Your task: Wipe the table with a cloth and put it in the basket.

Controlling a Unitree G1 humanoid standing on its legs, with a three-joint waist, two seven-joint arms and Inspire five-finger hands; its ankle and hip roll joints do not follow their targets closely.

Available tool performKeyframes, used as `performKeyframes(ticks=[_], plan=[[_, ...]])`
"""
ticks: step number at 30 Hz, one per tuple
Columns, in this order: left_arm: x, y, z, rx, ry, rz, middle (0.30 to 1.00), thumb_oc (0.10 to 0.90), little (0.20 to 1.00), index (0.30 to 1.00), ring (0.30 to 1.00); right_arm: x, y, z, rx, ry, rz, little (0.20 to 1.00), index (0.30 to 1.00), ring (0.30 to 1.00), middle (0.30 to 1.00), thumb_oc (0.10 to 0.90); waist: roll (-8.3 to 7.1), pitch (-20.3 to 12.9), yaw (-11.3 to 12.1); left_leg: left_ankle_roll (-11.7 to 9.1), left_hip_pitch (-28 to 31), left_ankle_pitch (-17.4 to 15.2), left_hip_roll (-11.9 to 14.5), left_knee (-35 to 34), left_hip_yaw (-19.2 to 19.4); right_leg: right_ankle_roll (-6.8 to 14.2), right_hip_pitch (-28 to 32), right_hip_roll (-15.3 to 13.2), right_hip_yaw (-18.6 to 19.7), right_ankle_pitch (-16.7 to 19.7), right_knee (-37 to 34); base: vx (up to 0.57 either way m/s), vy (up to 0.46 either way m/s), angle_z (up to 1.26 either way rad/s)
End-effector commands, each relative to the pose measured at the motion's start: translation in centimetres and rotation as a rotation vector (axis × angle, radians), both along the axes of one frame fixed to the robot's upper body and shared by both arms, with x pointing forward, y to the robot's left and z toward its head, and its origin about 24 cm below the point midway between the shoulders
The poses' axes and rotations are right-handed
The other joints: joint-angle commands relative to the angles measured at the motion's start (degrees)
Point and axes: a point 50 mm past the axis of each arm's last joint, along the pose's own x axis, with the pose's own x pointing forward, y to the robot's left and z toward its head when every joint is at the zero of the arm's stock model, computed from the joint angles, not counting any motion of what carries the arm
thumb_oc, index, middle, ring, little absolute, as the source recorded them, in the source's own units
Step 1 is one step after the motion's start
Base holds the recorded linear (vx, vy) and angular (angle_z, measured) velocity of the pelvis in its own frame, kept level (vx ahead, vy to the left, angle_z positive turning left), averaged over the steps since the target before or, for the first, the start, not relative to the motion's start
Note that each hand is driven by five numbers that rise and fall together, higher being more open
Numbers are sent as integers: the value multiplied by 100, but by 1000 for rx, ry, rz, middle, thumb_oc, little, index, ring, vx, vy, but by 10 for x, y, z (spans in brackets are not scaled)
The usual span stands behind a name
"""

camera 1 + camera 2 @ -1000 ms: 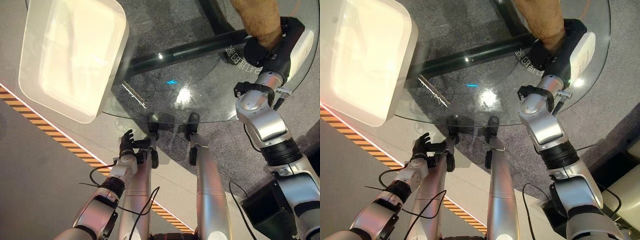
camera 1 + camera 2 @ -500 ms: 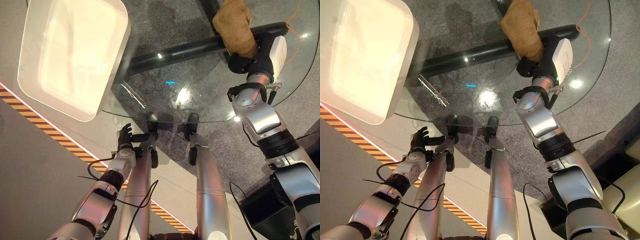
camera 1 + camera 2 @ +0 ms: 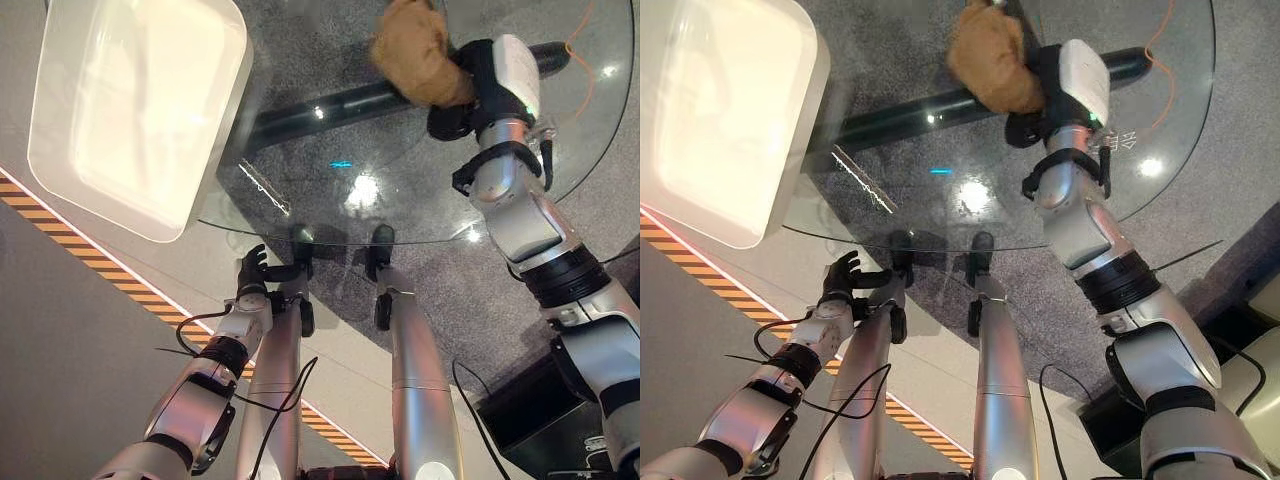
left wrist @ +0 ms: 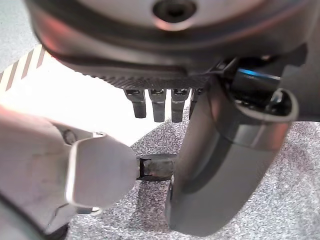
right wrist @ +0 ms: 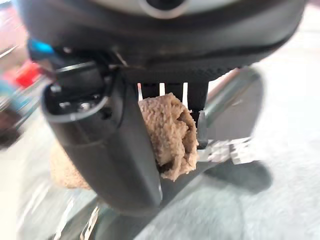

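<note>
The right hand (image 3: 470, 95) was over the far right part of the round glass surface (image 3: 400, 215), its fingers and thumb curled round a bunched tan cloth (image 3: 415, 50). In the right wrist view the cloth (image 5: 167, 132) sat pinched between the thumb and the row of fingers (image 5: 150, 92), with more of it hanging out beside the hand. The bundle stuck out to the left of the hand, above the dark tube of the table's frame (image 3: 320, 108) that showed through the glass. Whether the cloth touched the glass could not be told.

A white rectangular basket (image 3: 135, 110) rested on the far left of the surface, overhanging its edge, well apart from the cloth. A yellow-and-black striped line (image 3: 60, 235) crossed the floor on the near left.

The left hand (image 3: 255, 278) hung low at the near left, below the rim of the glass, with its fingers (image 4: 157, 102) spread wide, holding nothing.
</note>
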Motion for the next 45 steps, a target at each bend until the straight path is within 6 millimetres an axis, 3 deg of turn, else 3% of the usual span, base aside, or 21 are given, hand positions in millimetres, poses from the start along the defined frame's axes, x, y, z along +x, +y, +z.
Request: performKeyframes(ticks=[1,13,19,28,31,32,33,36,45], plan=[[-20,5,-29,24,63,0,900,800,900,900,900,-27,74,-2,-169,-16,388,200,300,300,300,100,188,-134,146,213,79,-459,-467,119,122,239,43,334,19,240,-526,-16,-26,4],[-25,9,-32,47,43,-21,900,800,900,900,900,-37,105,-29,-356,109,546,200,300,300,300,100,200,-134,289,190,92,-408,-501,73,58,262,91,275,-115,274,-597,-6,-17,5],[-25,11,-32,43,38,1,900,800,900,900,900,-36,105,-34,-353,116,529,200,300,300,300,100,189,-134,311,180,108,-390,-499,63,41,265,116,255,-151,287,-612,-2,-13,3],[-25,24,-25,-45,-30,190,900,800,900,900,900,-29,100,-40,-326,134,495,200,300,300,300,100,179,-134,353,173,108,-398,-489,91,2,255,111,237,-214,250,-540,-5,-25,1],[-57,32,-48,-86,-111,290,900,800,900,900,900,-33,91,-50,-271,120,458,200,300,300,300,100,206,-134,495,128,146,-404,-563,61,-132,252,212,153,-390,205,-607,-44,-108,4],[-57,32,-48,-86,-111,290,900,800,900,900,900,-33,91,-50,-271,120,458,200,300,300,300,100,207,-134,495,128,146,-404,-563,61,-133,252,213,153,-390,206,-608,-30,-90,17],[-76,36,-55,-104,-153,289,900,800,900,900,900,-33,81,-53,-231,111,420,200,300,300,300,100,278,-134,616,100,209,-398,-606,13,-197,264,296,88,-495,207,-658,-32,-96,24],[-93,45,-59,-123,-196,302,900,800,900,900,900,-33,70,-52,-191,102,380,200,300,300,300,100,364,-134,741,99,300,-413,-602,-8,-213,233,416,10,-630,169,-658,-29,-75,26],[-102,69,-47,-214,-302,377,900,800,900,900,900,-31,52,-39,-7,70,324,200,300,300,300,100,354,-134,875,122,792,-416,-488,-117,-240,70,866,61,-813,-55,-462,-31,-68,5]])
